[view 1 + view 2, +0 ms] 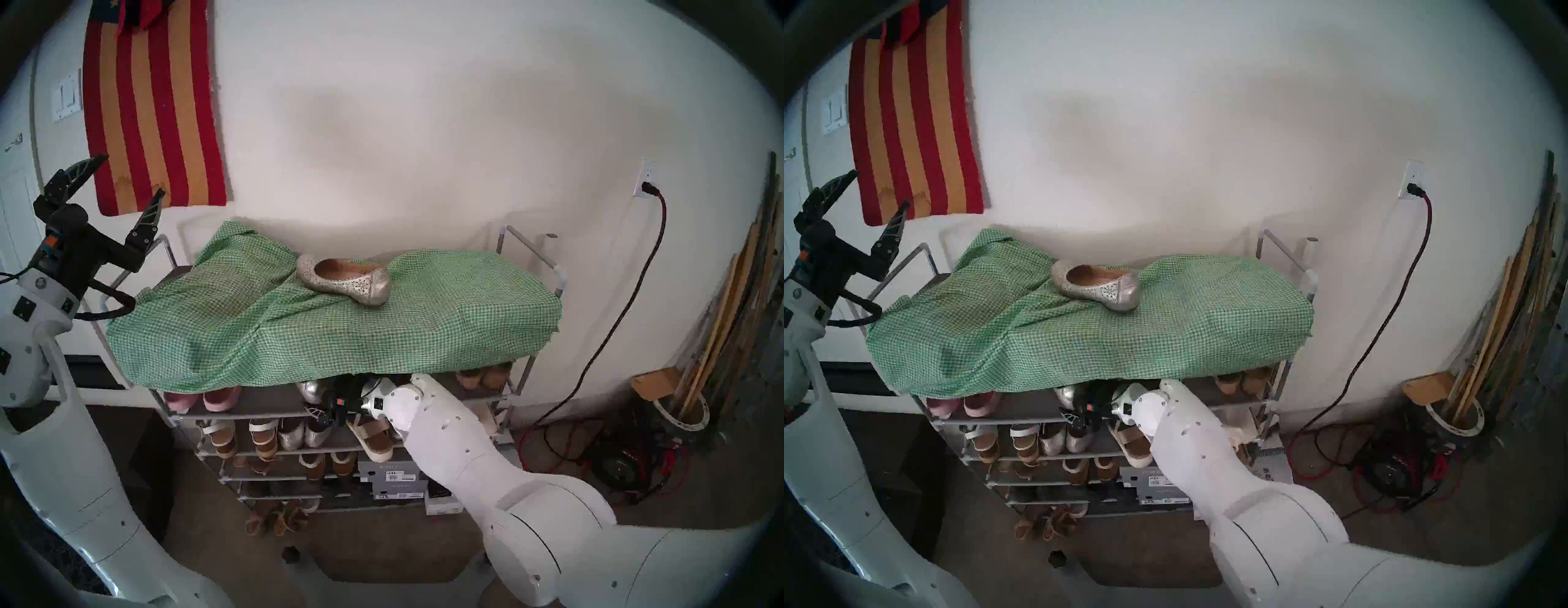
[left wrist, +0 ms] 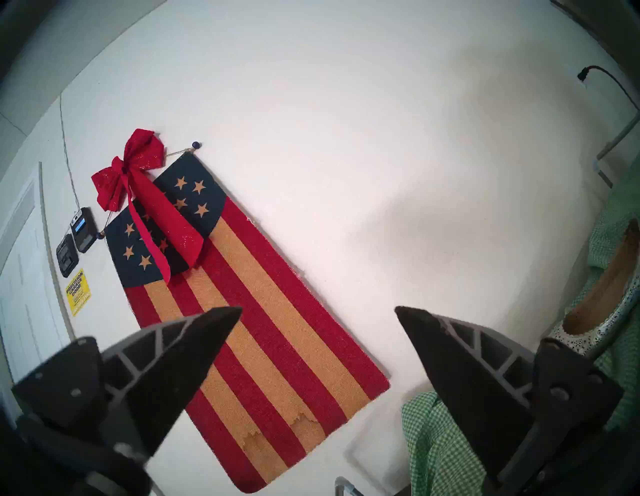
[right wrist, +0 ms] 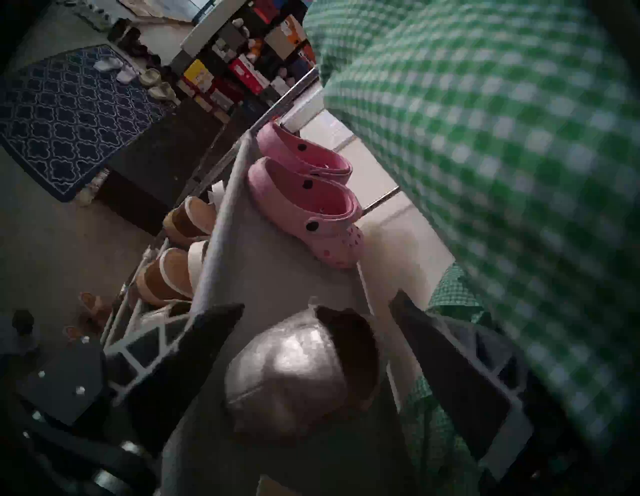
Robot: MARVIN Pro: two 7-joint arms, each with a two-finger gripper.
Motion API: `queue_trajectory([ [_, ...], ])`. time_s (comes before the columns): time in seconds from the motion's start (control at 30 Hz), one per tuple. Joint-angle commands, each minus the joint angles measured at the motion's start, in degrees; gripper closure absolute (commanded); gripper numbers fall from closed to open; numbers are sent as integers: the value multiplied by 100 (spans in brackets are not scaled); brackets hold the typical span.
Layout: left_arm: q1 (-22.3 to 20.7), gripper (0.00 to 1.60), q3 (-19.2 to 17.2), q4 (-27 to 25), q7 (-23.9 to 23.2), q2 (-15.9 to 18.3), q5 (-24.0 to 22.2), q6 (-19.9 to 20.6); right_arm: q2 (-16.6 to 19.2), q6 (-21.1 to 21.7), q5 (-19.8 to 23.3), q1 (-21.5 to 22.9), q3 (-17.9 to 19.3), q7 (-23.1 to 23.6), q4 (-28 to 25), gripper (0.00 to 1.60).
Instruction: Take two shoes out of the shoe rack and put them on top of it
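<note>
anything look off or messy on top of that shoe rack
Yes: the green checked cloth on the shoe rack is rumpled and bunched toward its left end, sagging over the front edge. Only one silver flat lies on it, angled, without its mate.

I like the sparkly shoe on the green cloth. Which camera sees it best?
The head stereo left view: the whole silver shoe shows. The head stereo right view nearly matches; the left wrist catches only an edge; the right wrist misses it.

Left claw [image 1: 123, 182] raised, jaws wide; right claw [image 3: 317, 311] reaching leftward, jaws apart.
</note>
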Motion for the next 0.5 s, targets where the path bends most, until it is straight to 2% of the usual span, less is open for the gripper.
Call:
queue_trajectory([
  [0.0,8,0,13,-7,-12,8,12,-9,-40,-31,148,-205,17,295,-378,0],
  [0.17,4,0,12,-7,-17,4,15,-10,-62,126,113,-206,64,355,-410,0],
  [0.47,-4,0,8,-7,-27,-5,19,-11,-207,378,18,333,167,246,80,0],
])
